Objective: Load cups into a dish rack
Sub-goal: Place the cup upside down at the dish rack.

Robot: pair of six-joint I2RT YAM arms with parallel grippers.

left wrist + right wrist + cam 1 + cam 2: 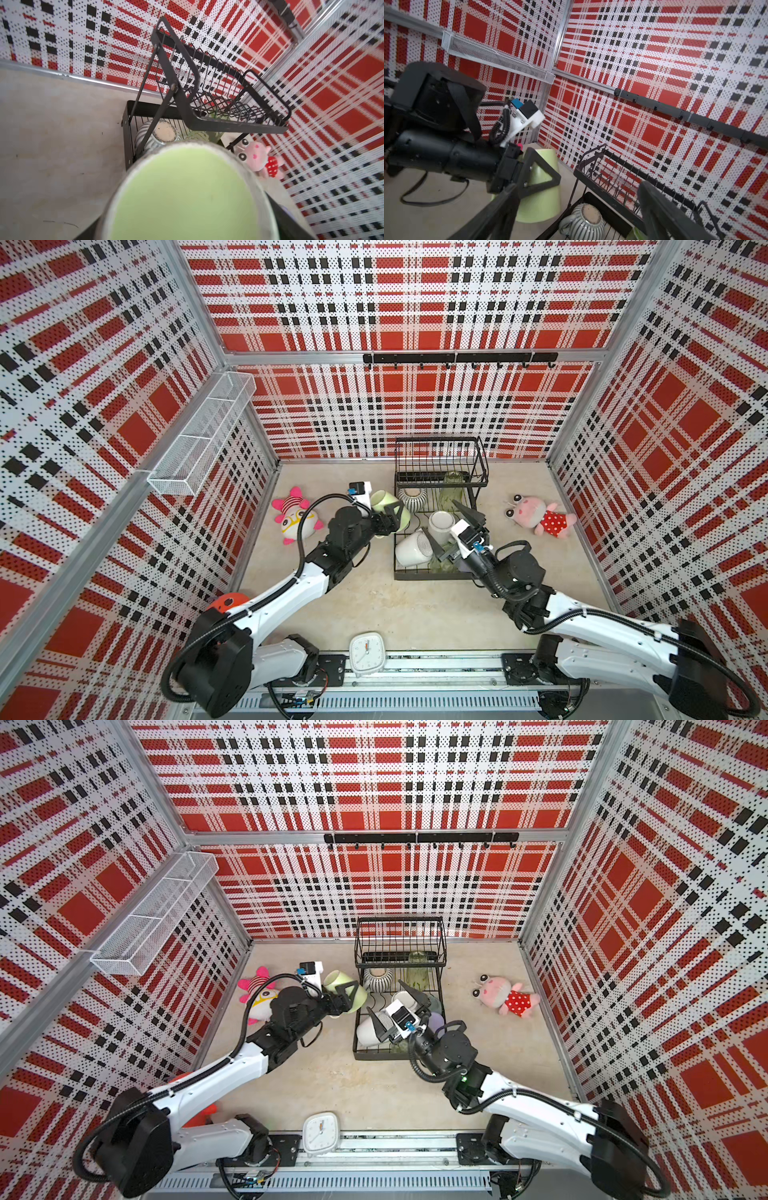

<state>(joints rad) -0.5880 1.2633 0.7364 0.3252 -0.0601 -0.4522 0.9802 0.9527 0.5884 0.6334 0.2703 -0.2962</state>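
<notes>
Pale-green mug (383,502) hangs tilted just left of the dish rack (440,460), clamped across its body by your left gripper (392,515), probably so it can be tipped in from the side. Your right gripper (451,529) hovers over the lower tier, jaws spread and empty (right where the mug would likely go). A white cup (441,522) and a ribbed mug (413,498) crowd that tier, and the upper basket overhangs its far end. A pink-and-white plush toy (293,517) and a pink toy (536,516) lie clear on either side.

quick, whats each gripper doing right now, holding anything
left gripper: closed on the pale-green mug.
right gripper: open, holding nothing, over the dish rack.
</notes>
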